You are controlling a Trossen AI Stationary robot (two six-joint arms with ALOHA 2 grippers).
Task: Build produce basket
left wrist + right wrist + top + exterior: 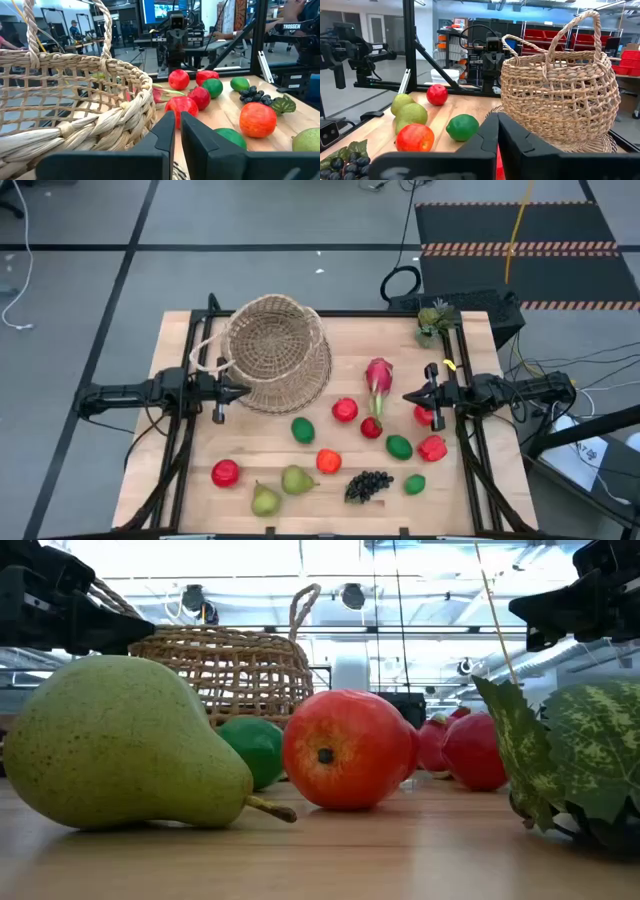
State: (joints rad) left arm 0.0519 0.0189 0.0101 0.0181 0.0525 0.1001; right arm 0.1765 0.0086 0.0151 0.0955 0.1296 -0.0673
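You've got the basket [272,352] sitting toward the far-left part of the table [180,480], standing upright so its mouth faces up at the overhead camera, loop handle [208,352] poking out on the left. Nothing is inside it that I can see.

Your left gripper [240,392] is parked right at the basket's near-left edge, fingers [165,131] pinched nearly together with only a thin slit between them — holding nothing. Your right gripper [412,397] sits across the table, just right of the pink dragon fruit [379,379], jaws fully closed and empty too.

The produce is all spread on the wood between and in front of the two arms:
- red apple [345,410] and a smaller red fruit [371,427] near the dragon fruit
- a green lime [303,430] in the middle, two more over on the right
- an orange-red fruit [328,462] beside the grape bunch [368,485]
- two pears [281,490] at the front edge, with a red fruit [226,473] to their left
- a red pepper [432,448] under the right arm

A small green potted plant [435,319] is at the far-right corner — well apart from everything else.
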